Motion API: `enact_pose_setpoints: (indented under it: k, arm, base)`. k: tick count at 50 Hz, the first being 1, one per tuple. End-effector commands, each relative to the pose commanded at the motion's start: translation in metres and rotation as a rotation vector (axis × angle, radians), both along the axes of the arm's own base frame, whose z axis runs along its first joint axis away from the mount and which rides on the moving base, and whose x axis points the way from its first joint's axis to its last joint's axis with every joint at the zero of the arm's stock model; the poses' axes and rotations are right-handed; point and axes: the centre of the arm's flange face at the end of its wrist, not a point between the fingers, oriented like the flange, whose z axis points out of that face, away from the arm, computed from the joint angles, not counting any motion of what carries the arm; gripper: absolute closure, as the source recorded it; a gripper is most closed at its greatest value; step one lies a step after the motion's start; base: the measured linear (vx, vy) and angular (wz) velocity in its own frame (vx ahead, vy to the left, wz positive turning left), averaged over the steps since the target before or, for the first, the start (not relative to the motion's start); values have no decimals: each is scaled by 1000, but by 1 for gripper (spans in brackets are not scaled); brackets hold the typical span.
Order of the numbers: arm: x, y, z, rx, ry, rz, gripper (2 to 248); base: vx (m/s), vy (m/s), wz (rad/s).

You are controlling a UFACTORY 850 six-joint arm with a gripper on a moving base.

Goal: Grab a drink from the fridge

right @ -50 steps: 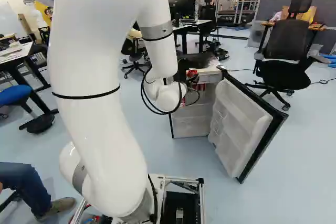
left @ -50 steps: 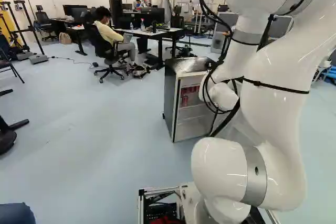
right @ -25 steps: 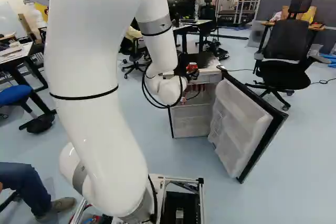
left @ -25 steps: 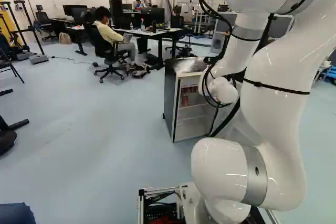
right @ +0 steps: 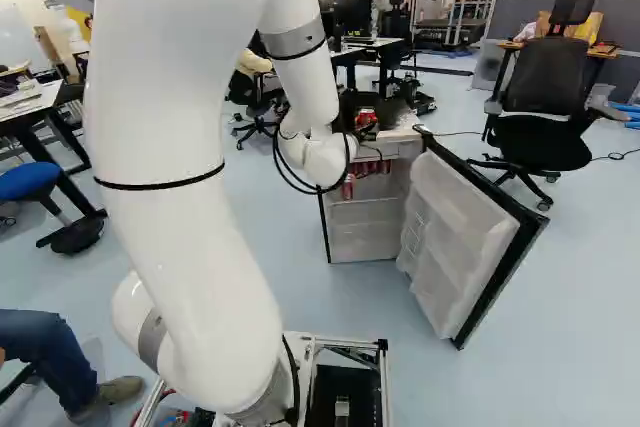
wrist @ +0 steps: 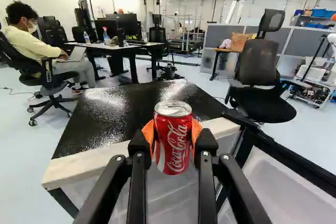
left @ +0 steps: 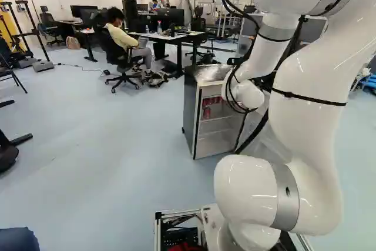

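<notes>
1 red can (wrist: 172, 145) — upright, gripped

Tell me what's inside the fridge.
Red cans show near the top of the fridge, with a pale shelf below. In both base views the arm covers part of the inside; what's behind it can't be seen.

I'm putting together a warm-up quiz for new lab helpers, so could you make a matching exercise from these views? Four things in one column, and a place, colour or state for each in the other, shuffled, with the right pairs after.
Things
1. Red can
2. Fridge door
3. Fridge top
4. Stool

Places, colours, states
A. Glossy black
B. Blue seat, at the left of the right base view
C. Gripped in the claw
D. Swung open

Right pairs: 1-C, 2-D, 3-A, 4-B
</notes>
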Motion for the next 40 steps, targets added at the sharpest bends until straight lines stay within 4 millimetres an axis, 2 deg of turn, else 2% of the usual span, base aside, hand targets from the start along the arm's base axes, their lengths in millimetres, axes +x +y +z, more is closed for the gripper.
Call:
enact_pose_setpoints:
  k: [40]
  arm:
    - [58,-6,-7,-4,-2,28,158]
  base:
    - [0,0,0]
